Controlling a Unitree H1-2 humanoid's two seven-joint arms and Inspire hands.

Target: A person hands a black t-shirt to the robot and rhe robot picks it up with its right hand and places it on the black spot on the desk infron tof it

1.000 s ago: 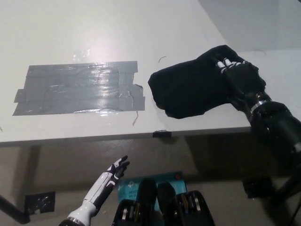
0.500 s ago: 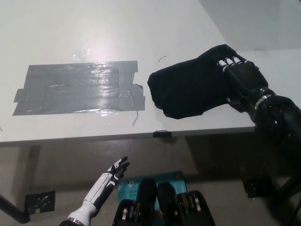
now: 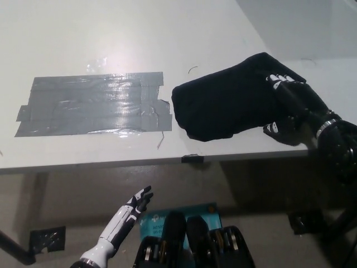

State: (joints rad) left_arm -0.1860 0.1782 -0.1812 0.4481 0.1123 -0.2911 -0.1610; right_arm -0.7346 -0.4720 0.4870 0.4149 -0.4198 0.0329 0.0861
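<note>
A black t-shirt (image 3: pixel 223 106) lies bunched on the white desk (image 3: pixel 139 33) near its front edge. My black right hand (image 3: pixel 294 106) is open over the shirt's right end, with fingers (image 3: pixel 279 81) over the top and the thumb low at the desk's front edge. A dark grey tape patch (image 3: pixel 95 106) marks the spot on the desk, just left of the shirt, a narrow gap between them. My white left hand (image 3: pixel 131 209) rests below the desk's front edge at the lower left, fingers apart, holding nothing.
The desk's front edge runs across the middle of the picture, with a small black clip (image 3: pixel 192 158) on it. A blue package (image 3: pixel 159 220) lies on the floor below. A shadow's edge on the desk slants close behind the shirt.
The t-shirt has slid a little to the left, toward the tape patch. My right hand has risen and turned, its thumb coming into view. The left hand is unmoved.
</note>
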